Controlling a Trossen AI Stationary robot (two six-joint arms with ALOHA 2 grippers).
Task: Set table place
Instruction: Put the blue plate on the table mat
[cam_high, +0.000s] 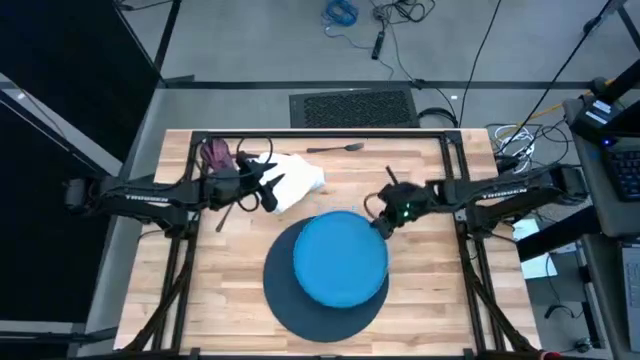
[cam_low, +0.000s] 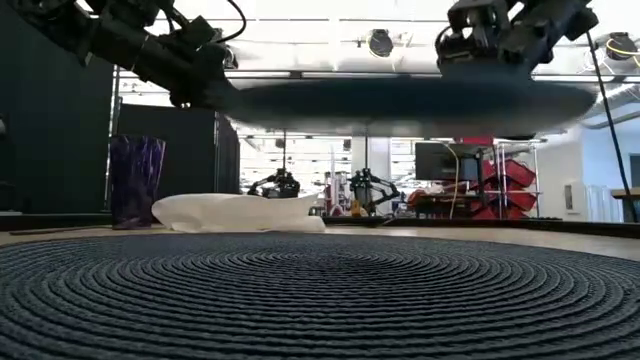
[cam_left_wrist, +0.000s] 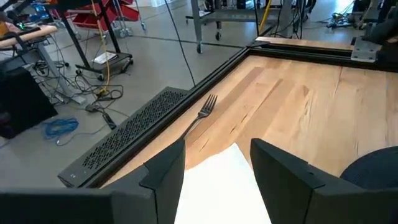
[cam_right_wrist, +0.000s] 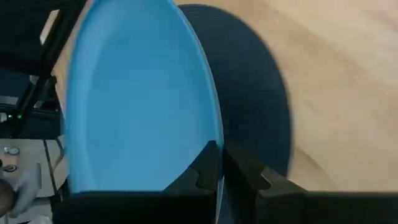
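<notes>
Two hands are over the wooden surface (cam_high: 420, 290). The right hand (cam_high: 381, 224) is pinching the rim of the bright blue plate (cam_high: 340, 257), its fingers closed tight on the edge in the right wrist view, and is carrying the plate above the dark blue round mat (cam_high: 290, 310). In the low view the plate (cam_low: 400, 105) is hanging clear of the woven mat (cam_low: 320, 295), with open room showing between them, so the plate is not yet set down. From above, the plate is lying over the mat's middle and far part, roughly where it belongs.

The left hand (cam_high: 268, 190) is hovering over the near-left edge of the white folded napkin (cam_high: 295, 180), which is lying on the surface beyond the mat, apart from it. Its fingers (cam_left_wrist: 165, 180) are spread wide with the napkin (cam_left_wrist: 217, 186) showing between them, and they are gripping nothing.

Farther out, the metal fork (cam_high: 335, 148) is lying alone near the far edge of the surface, well apart from the mat. The purple cup (cam_high: 215, 153) is standing at the far left corner, beside the left arm. No knife or spoon can be made out with confidence.

Judged from this layout, the setting is at an early stage: only the mat appears placed, the plate is about to land, and the napkin, fork, cup and any other cutlery are waiting to be arranged around it.
</notes>
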